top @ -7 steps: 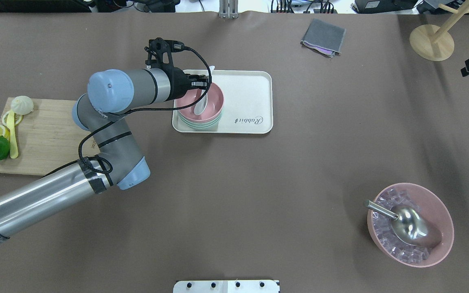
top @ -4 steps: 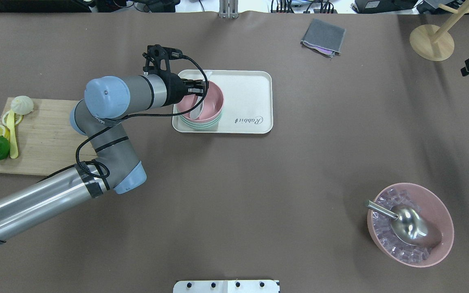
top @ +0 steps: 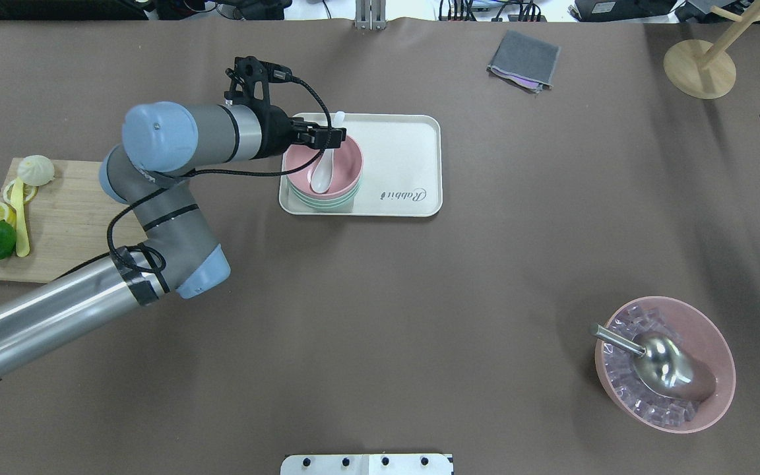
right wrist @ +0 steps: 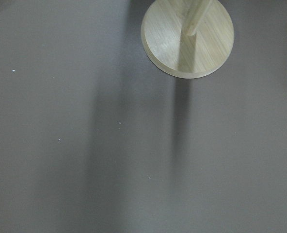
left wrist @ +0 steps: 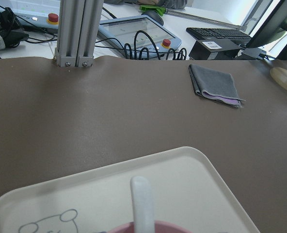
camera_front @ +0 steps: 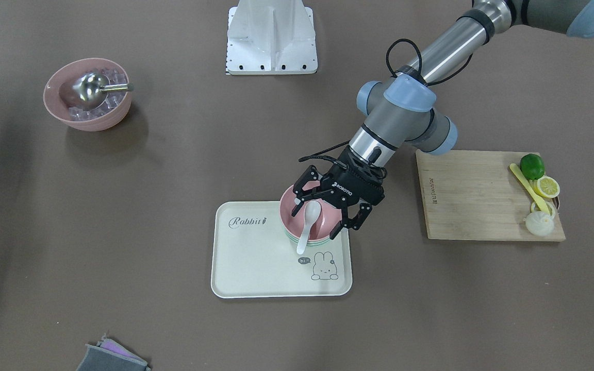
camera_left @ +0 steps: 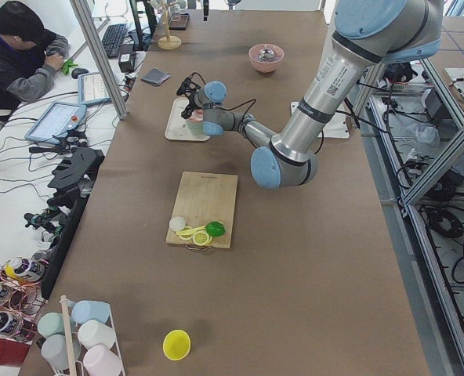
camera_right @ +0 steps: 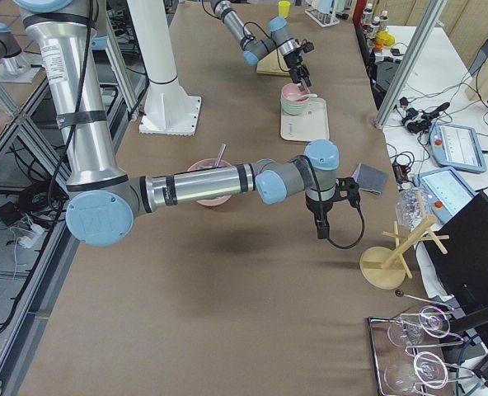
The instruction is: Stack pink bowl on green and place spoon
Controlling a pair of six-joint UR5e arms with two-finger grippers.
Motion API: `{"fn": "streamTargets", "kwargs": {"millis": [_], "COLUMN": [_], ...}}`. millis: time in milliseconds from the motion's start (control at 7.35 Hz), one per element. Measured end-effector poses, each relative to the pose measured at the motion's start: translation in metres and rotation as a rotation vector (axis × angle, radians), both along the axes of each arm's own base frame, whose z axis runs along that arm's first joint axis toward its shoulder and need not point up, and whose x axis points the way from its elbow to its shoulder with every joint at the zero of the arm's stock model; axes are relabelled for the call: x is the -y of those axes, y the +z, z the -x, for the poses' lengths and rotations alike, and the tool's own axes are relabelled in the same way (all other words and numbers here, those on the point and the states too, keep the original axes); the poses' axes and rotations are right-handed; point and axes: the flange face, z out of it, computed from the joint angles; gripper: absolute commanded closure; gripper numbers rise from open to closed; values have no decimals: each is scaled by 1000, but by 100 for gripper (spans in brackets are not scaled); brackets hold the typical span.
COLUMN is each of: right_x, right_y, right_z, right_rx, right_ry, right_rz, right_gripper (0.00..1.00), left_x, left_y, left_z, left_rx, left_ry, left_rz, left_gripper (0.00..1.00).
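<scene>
The pink bowl (top: 348,165) sits nested on the green bowl (top: 324,204) at the left end of the cream tray (top: 400,158). The white spoon (top: 322,175) lies in the pink bowl, its handle resting over the far rim. My left gripper (camera_front: 316,221) is open just above the bowl (camera_front: 289,212), its jaws spread either side of the spoon (camera_front: 307,224) and clear of it. The spoon's handle shows in the left wrist view (left wrist: 142,204). My right gripper (camera_right: 321,229) hangs over bare table near a wooden stand; it is open.
A wooden cutting board (top: 76,218) with lime and lemon pieces lies at the left. A pink bowl of ice with a metal scoop (top: 664,363) stands at the front right. A grey cloth (top: 524,59) and the wooden stand base (top: 700,69) are at the back.
My left arm has barely moved and the gripper is still just above the bowl. The spoon has settled into the pink bowl with its handle on the far rim.
</scene>
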Motion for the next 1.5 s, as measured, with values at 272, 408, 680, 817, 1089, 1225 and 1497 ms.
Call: {"fn": "streamTargets", "kwargs": {"millis": [272,408,680,817,1089,1225,1497], "right_x": [-10,-19,-40,-48,-63,-67,-77], "right_y": [18,31,55,63,77,81,90], "right_z": [-18,-35,-65,-73,-85,-88,-91], "right_rx": [-10,-17,-27,-30,-35,-37,-43], "right_ry": [13,9,26,35,53,59,48], "right_rz": [18,19,38,49,65,70,75], "right_gripper": [0,0,0,0,0,0,0], "left_x": [36,50,60,62,76,78,60], "left_y": [40,72,151,186,231,251,311], "left_z": [89,140,233,279,377,424,494], "left_rx": [51,68,126,171,324,412,591], "left_ry": [103,134,134,118,144,153,90], "left_rz": [105,167,230,245,240,246,368], "left_gripper": [3,2,2,2,2,2,2]}}
